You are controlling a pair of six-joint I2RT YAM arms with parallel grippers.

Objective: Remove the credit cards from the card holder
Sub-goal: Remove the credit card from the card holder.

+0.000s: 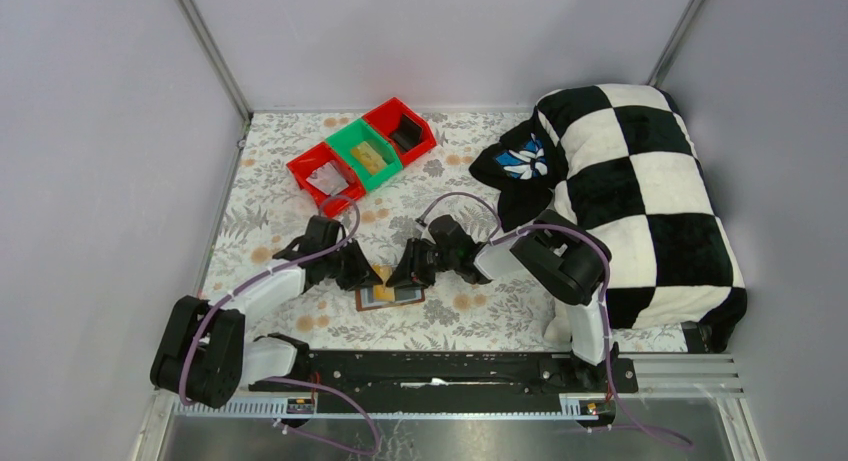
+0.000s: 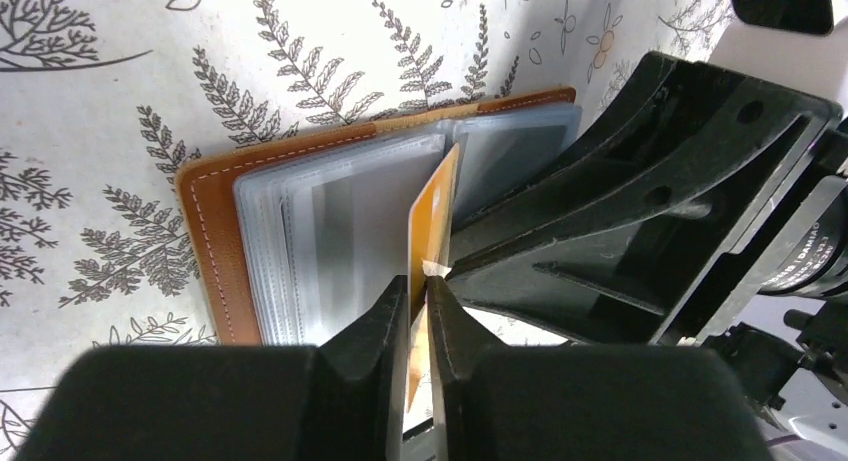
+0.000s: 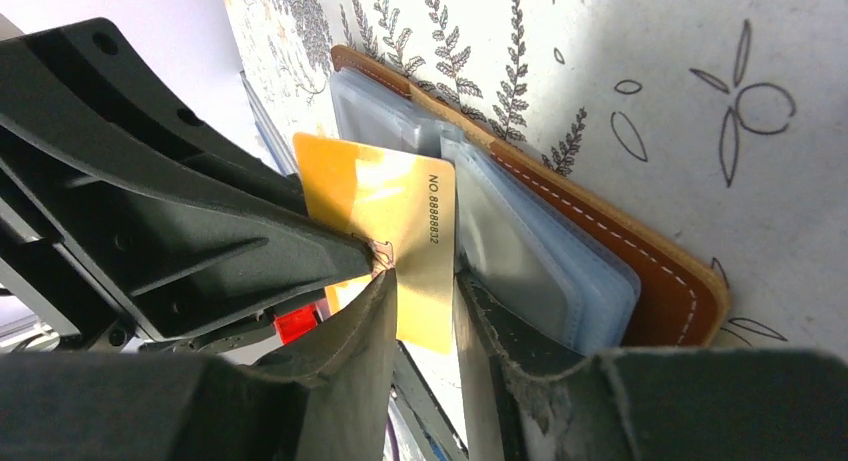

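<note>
The brown card holder (image 1: 392, 299) (image 2: 215, 231) (image 3: 680, 291) lies open on the floral cloth, its clear grey pocket sleeves fanned out. One gold credit card (image 1: 383, 275) (image 2: 435, 216) (image 3: 395, 211) stands on edge above the sleeves, drawn partly out. My left gripper (image 1: 372, 274) (image 2: 418, 291) is shut on that card's near edge. My right gripper (image 1: 398, 278) (image 3: 425, 281) faces it from the other side, fingers apart. The card shows in the gap, and one right finger (image 3: 520, 351) rests against the sleeves. Other cards are hidden in the pockets.
Two red bins (image 1: 323, 174) (image 1: 402, 129) flank a green bin (image 1: 365, 153) at the back left. A black-and-white chequered pillow (image 1: 640, 191) fills the right side, with a dark cloth (image 1: 520, 161) against it. Grey walls enclose the table.
</note>
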